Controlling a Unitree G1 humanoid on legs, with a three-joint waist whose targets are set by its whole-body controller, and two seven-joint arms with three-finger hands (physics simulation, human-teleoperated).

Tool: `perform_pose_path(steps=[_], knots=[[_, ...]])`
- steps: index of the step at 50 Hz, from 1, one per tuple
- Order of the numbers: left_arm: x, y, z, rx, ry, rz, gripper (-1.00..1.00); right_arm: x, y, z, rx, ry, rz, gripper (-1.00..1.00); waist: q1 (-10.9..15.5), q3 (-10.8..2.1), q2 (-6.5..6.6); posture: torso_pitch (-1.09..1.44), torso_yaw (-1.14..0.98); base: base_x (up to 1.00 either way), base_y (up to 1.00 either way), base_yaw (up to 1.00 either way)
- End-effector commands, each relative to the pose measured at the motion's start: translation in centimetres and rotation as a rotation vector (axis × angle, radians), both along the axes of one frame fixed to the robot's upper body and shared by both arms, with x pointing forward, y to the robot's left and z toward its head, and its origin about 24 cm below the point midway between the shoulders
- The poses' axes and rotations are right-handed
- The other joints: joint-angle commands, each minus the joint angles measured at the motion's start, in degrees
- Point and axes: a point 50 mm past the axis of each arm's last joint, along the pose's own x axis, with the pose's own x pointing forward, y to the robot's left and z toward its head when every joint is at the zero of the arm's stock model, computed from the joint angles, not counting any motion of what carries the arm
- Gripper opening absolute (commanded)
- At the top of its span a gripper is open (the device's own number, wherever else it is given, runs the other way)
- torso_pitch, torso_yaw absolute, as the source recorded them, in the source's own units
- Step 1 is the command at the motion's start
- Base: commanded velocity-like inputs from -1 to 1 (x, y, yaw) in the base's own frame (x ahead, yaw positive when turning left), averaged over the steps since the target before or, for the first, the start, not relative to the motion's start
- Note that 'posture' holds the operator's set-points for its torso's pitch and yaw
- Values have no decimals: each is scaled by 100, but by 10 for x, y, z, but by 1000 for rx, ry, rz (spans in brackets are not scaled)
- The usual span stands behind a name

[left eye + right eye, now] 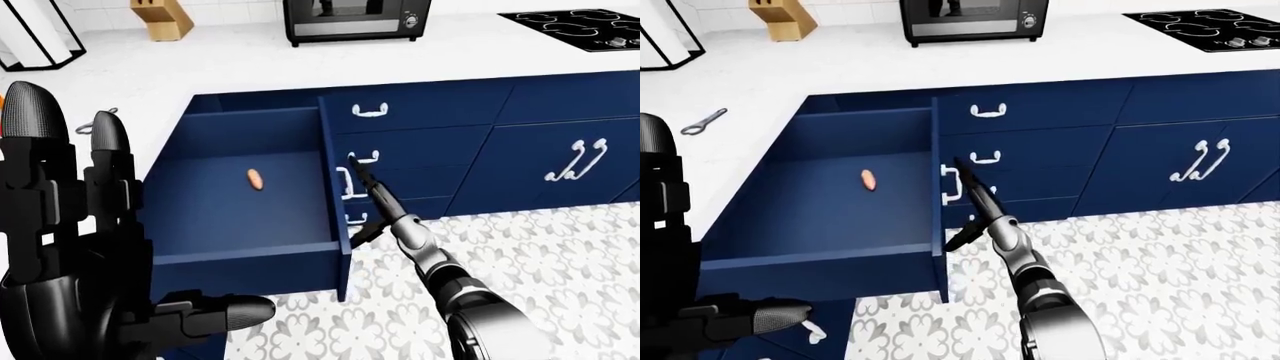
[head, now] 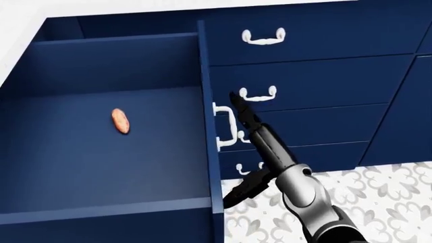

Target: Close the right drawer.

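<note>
Fingers of the left hand [image 1: 70, 255] are spread wide and hold nothing; this big black hand fills the left side of the left-eye view, raised up close to the camera. Next comes the right drawer [image 2: 101, 136], pulled far out from the blue cabinet. A small orange thing [image 2: 120, 121] lies on its floor. The drawer's flat front [image 2: 208, 116] shows edge-on, with its white handle [image 2: 225, 126] on the far side. Right of that is the right hand [image 2: 253, 132]. Its fingers are stretched out long and grip nothing, with one finger sticking out low. The fingertips [image 2: 236, 99] are just beside the drawer front, near the handle. The arm reaches up from the bottom of the head view, almost straight.

The hand could slip off the thin front or catch on the handle. Then the drawer might stay open.
</note>
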Motion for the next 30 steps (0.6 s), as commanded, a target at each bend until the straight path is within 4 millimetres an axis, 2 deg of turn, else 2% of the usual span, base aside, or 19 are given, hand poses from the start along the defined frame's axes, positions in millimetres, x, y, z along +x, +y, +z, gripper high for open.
perform_pose_path(steps=[1,30], knots=[[-6,-1,8,7,-59,-7,100,8,16,29,49,-128,64,100,32,-134,13,0,0,0,0,0],[-6,-1,8,4,-59,-7,100,4,37,24,23,-115,132,100,21,-141,30,0,0,0,0,0]])
